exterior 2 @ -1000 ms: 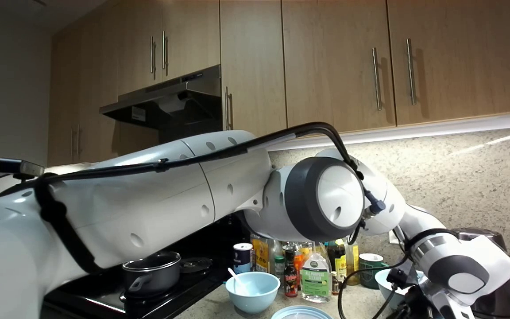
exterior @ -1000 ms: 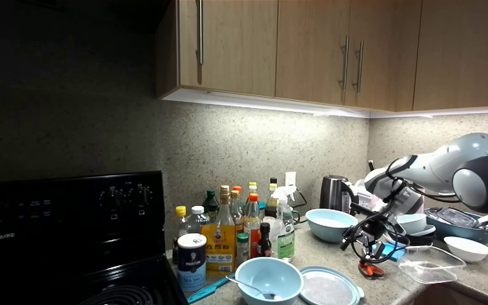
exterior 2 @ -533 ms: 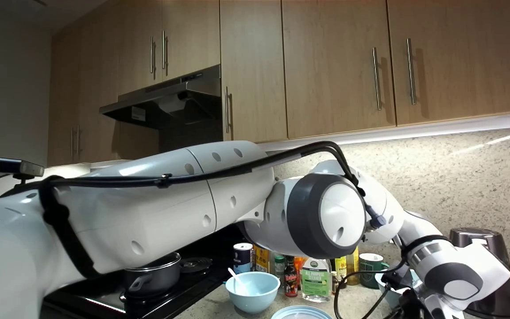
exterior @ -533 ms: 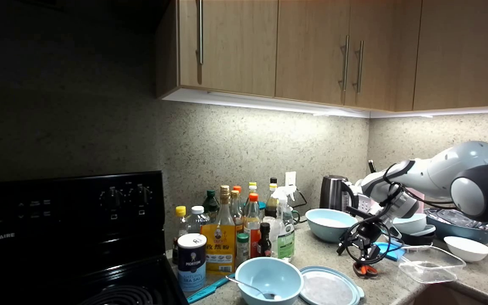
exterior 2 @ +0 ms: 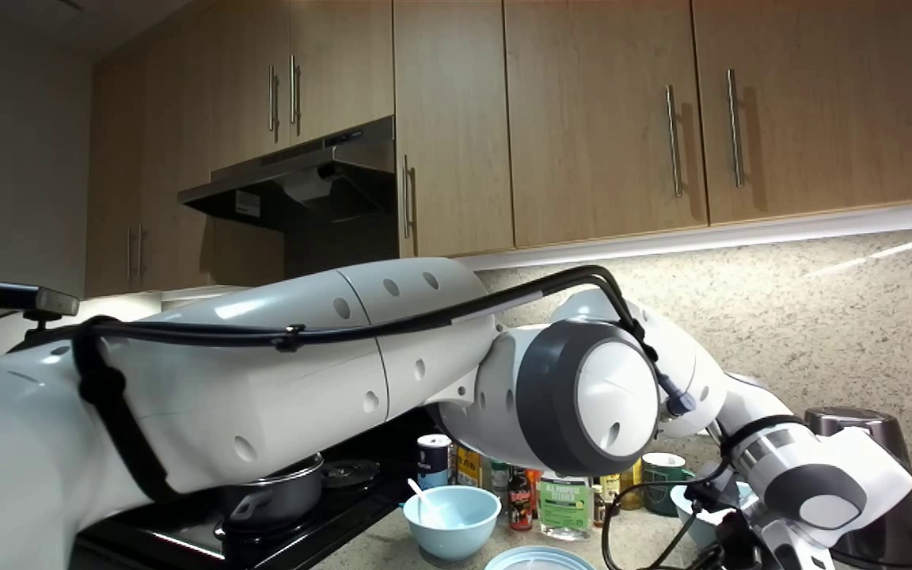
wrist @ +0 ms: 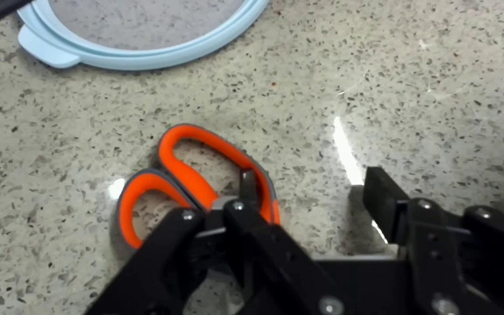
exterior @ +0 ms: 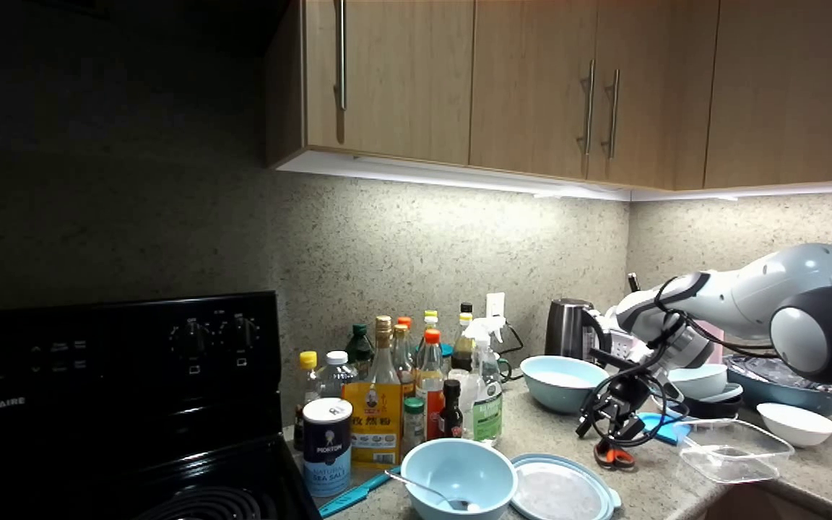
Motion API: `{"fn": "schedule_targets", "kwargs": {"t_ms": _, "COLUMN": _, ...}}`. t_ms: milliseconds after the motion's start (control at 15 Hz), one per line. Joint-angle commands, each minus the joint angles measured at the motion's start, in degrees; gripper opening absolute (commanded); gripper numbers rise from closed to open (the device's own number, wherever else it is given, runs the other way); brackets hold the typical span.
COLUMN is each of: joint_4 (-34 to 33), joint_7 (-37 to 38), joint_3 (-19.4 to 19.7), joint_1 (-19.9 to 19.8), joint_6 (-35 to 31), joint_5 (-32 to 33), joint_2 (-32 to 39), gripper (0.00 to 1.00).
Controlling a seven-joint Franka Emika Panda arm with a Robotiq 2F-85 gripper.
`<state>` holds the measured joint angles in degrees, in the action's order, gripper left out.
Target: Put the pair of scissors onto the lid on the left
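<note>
The pair of scissors (exterior: 614, 456) has orange-red handles and lies on the counter, right of the lid in an exterior view. Its handles also show in the wrist view (wrist: 196, 180); the blades are hidden under the gripper. My gripper (wrist: 311, 179) is open, its jaws wide apart. Its left finger (wrist: 248, 186) in the wrist view stands inside a handle loop, close to the loop's right side. The right finger (wrist: 381, 197) is apart from the scissors. The lid (exterior: 562, 491) lies flat, its pale blue rim (wrist: 147, 60) at the top of the wrist view, a short way from the handles.
A light-teal bowl with a spoon (exterior: 452, 473) stands beside the lid. A spray bottle (exterior: 487, 404) and several other bottles stand behind. A larger teal bowl (exterior: 564, 383), a blue item (exterior: 665, 427) and a clear container (exterior: 734, 455) are near the arm. A loose cable hangs round the gripper.
The gripper has moved down and to the left in an exterior view. The scissors have shifted left with it, closer to the lid. The lid has not moved.
</note>
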<state>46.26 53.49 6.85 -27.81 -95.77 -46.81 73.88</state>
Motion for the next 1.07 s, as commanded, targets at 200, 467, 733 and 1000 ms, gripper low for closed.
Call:
{"fn": "schedule_targets", "kwargs": {"t_ms": 200, "joint_4": -3.87, "joint_7": 1.01, "joint_3": -2.57, "joint_1": -2.87, "joint_6": 3.14, "joint_5": 1.33, "joint_2": 1.94, "gripper": 0.13}}
{"fn": "schedule_targets", "kwargs": {"t_ms": 467, "joint_4": -3.05, "joint_7": 0.44, "joint_3": -1.42, "joint_1": -2.82, "joint_6": 2.72, "joint_5": -0.21, "joint_2": 1.33, "gripper": 0.03}}
{"fn": "schedule_targets", "kwargs": {"t_ms": 733, "joint_4": 1.22, "joint_7": -0.93, "joint_3": -1.1, "joint_1": -1.45, "joint_6": -1.17, "joint_5": -0.6, "joint_2": -2.53, "gripper": 0.06}}
{"fn": "schedule_targets", "kwargs": {"t_ms": 1000, "joint_4": 7.63, "joint_7": -3.74, "joint_3": -0.43, "joint_1": 1.76, "joint_6": -8.24, "joint_5": -0.23, "joint_2": -8.64, "gripper": 0.06}}
